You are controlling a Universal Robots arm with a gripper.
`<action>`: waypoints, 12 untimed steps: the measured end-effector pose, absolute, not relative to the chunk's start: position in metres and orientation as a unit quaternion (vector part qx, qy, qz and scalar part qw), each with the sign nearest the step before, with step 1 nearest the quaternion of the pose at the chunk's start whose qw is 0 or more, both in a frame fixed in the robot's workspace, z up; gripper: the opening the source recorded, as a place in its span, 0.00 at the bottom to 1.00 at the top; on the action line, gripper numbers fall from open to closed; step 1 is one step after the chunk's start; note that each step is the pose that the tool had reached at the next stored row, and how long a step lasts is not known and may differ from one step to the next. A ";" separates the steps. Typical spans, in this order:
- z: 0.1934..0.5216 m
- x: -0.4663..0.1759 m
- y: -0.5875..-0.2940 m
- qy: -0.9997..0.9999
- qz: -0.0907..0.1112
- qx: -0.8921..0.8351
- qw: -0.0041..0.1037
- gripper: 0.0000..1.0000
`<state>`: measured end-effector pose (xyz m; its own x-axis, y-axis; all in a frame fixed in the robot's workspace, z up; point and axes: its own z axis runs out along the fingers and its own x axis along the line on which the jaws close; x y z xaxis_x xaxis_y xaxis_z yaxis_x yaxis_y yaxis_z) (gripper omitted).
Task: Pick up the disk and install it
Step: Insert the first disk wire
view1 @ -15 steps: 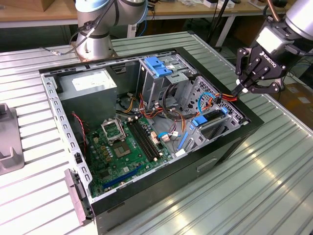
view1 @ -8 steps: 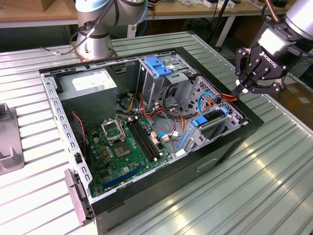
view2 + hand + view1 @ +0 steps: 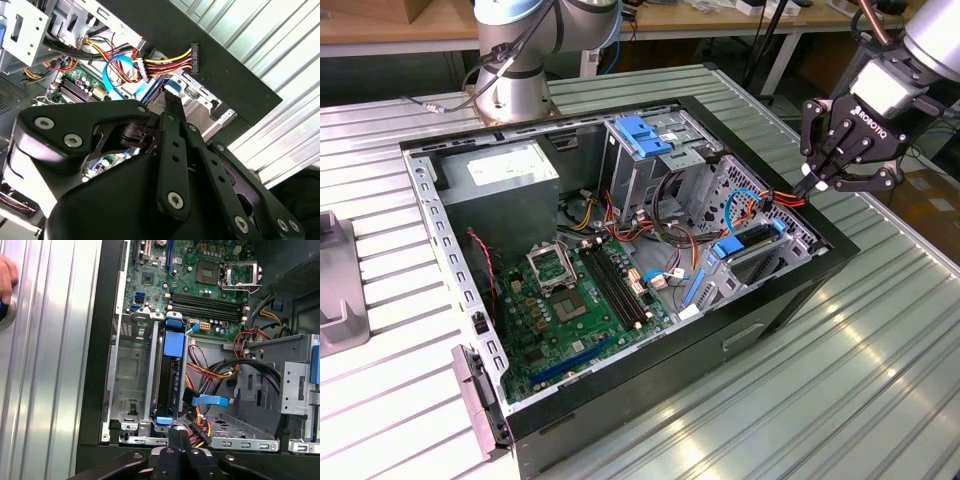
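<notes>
Inside the case's drive bay (image 3: 131,390), disk (image 3: 170,385) on edge, dark body, blue rails, claw (image 3: 817,183) pinched closed above, empty.

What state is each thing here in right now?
Case: lying on its side, open, side panel off.
Disk: seated on edge in its bay, blue rail showing.
Gripper: shut, holding nothing, at the case's edge.
Processor socket: empty, latch frame open beside it.
Black connector: unplugged, hanging loose.
</notes>
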<state>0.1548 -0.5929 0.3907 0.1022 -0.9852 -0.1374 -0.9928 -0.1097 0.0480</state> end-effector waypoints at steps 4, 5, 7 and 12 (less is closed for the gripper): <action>0.391 0.155 -0.593 0.658 0.068 -0.749 0.027 0.10; 0.391 0.155 -0.593 0.657 0.068 -0.751 0.027 0.10; 0.391 0.155 -0.593 0.653 0.068 -0.754 0.027 0.10; 0.391 0.155 -0.593 0.642 0.068 -0.763 0.026 0.10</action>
